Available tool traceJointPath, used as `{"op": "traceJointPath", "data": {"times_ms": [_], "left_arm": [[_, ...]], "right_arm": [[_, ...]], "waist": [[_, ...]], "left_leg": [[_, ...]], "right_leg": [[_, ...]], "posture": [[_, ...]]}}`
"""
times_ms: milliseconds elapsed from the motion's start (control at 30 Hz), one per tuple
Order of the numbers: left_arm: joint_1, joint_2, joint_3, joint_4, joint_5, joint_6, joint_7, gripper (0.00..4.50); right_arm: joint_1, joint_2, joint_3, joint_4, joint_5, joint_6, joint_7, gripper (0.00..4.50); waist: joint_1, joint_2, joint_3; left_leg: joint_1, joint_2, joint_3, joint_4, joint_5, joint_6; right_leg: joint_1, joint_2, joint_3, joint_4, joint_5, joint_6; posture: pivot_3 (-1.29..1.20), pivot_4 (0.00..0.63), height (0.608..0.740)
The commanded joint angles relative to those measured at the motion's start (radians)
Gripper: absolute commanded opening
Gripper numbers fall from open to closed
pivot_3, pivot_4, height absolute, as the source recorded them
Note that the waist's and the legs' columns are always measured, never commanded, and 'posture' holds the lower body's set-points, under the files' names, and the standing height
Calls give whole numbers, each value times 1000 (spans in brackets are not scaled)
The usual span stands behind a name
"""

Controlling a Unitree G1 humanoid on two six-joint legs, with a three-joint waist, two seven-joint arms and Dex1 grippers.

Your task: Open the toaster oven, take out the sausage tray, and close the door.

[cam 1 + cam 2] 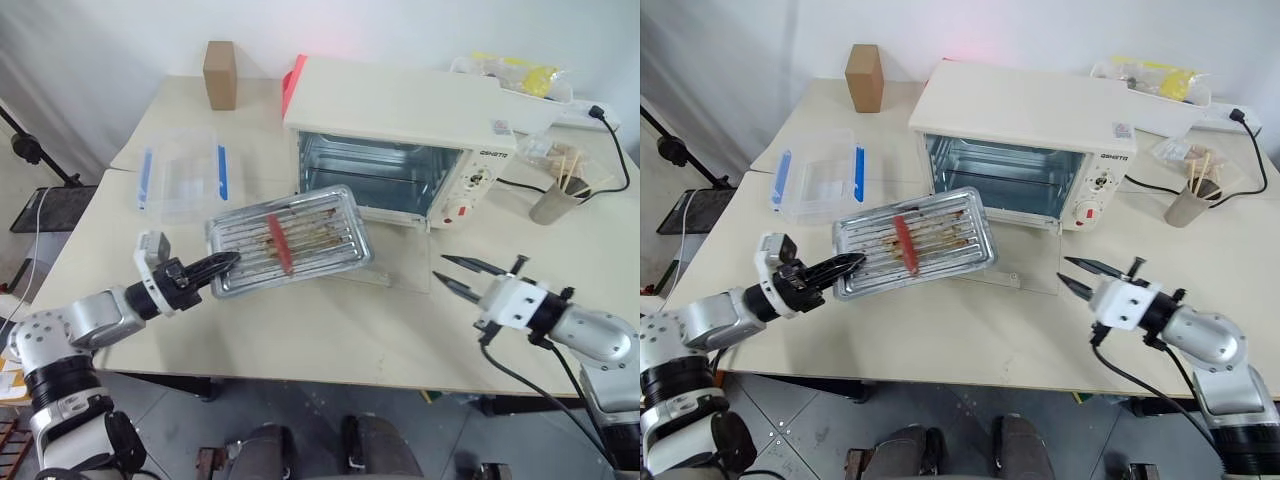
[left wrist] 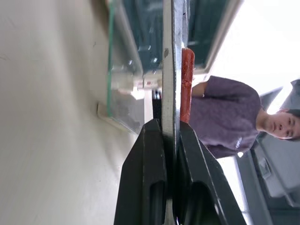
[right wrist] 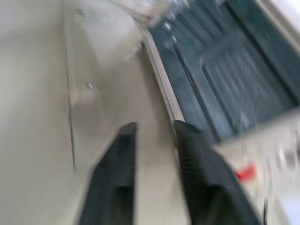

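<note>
The cream-white toaster oven [image 1: 400, 105] stands at the back of the table with its cavity empty. Its glass door [image 1: 405, 268] is folded down flat on the table in front. The silver sausage tray [image 1: 315, 245] is out of the oven, tilted over the door's left part, with one red sausage [image 1: 281, 241] on its ridges. My left gripper [image 1: 232, 260] is shut on the tray's left rim [image 2: 171, 89]. My right gripper [image 1: 438, 266] hovers right of the door, fingers [image 3: 123, 140] apart, with nothing between them.
A clear plastic box with blue latches [image 1: 185, 178] sits left of the oven, and a cardboard block [image 1: 220, 75] stands behind it. A cup of sticks [image 1: 556, 200], a power strip [image 1: 590, 115] and a cable lie at the right. A person in a purple shirt [image 2: 225, 117] is beyond the table.
</note>
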Motion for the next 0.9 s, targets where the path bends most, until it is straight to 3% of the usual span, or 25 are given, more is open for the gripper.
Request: {"op": "traceJointPath", "data": {"times_ms": [33,167,433,900], "left_arm": [[98,4,24,-103,-173,-131,94,0],[241,-7,39,-209,-317,-293,190,0],[404,-136,113,-384,-326,-469,263,0],[454,-341,149,-559,-326,-643,393,0]], "right_arm": [[8,-26,-42,61,134,114,89,35],[18,-31,12,114,195,263,210,35],[-101,78,77,233,196,355,258,35],[-206,193,-9,162,319,417,244,35]], "waist": [[-2,0,0],[0,0,0],[1,0,0],[6,0,0]], "left_leg": [[6,0,0,-3,0,0],[12,1,0,-6,-2,-1],[12,1,0,-6,-2,-1],[9,1,0,-5,-3,0]], "right_leg": [[6,0,0,-2,0,0],[11,0,0,-4,-1,-2],[11,0,0,-5,-1,-3],[10,0,-1,-6,-1,-3]], "posture": [[0,150,740],[0,150,740],[0,150,740],[0,150,740]]}}
